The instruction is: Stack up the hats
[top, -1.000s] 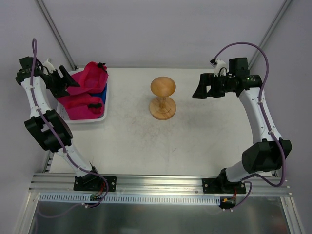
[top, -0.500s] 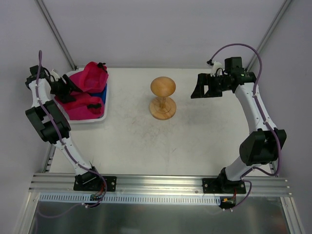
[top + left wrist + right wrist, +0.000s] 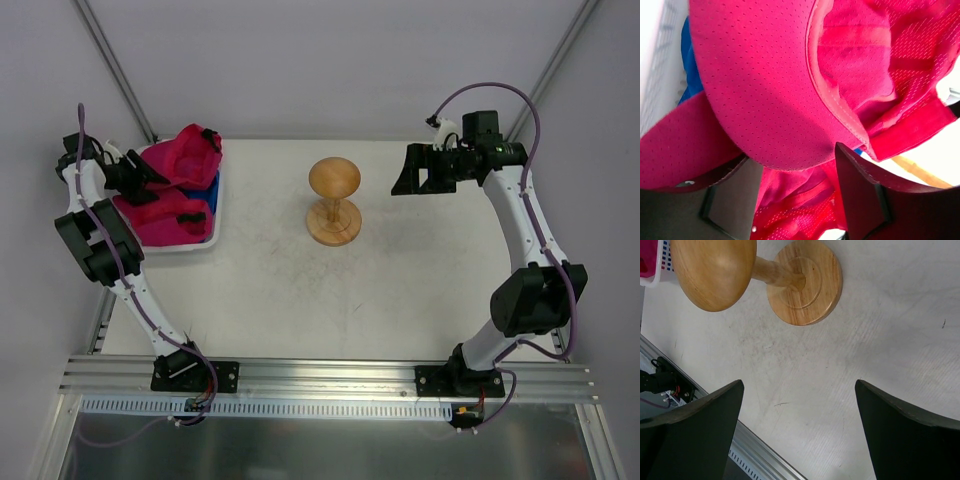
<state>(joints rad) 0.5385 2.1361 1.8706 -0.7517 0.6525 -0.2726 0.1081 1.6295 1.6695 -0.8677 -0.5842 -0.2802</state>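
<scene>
Magenta-pink hats [image 3: 175, 185] lie piled in the white basket [image 3: 170, 246] at the far left, with a blue hat [image 3: 208, 187] partly showing under them. My left gripper [image 3: 137, 172] is open at the basket's left side, low over the pile. In the left wrist view the curved pink brim [image 3: 765, 85] fills the frame, and its edge lies between the open fingers of my left gripper [image 3: 790, 152]; a strip of blue hat [image 3: 687, 65] shows behind. My right gripper [image 3: 410, 175] is open and empty above the table; it also shows in the right wrist view [image 3: 799, 382].
A tan wooden stand [image 3: 334, 200] with a round top and disc base stands mid-table at the back; in the right wrist view its top [image 3: 715, 270] and base [image 3: 805, 282] are ahead of the fingers. The metal rail [image 3: 330, 375] runs along the near edge.
My left arm has moved slightly right and lowered its gripper to the hats. My right gripper has shifted slightly left and toward the back.
</scene>
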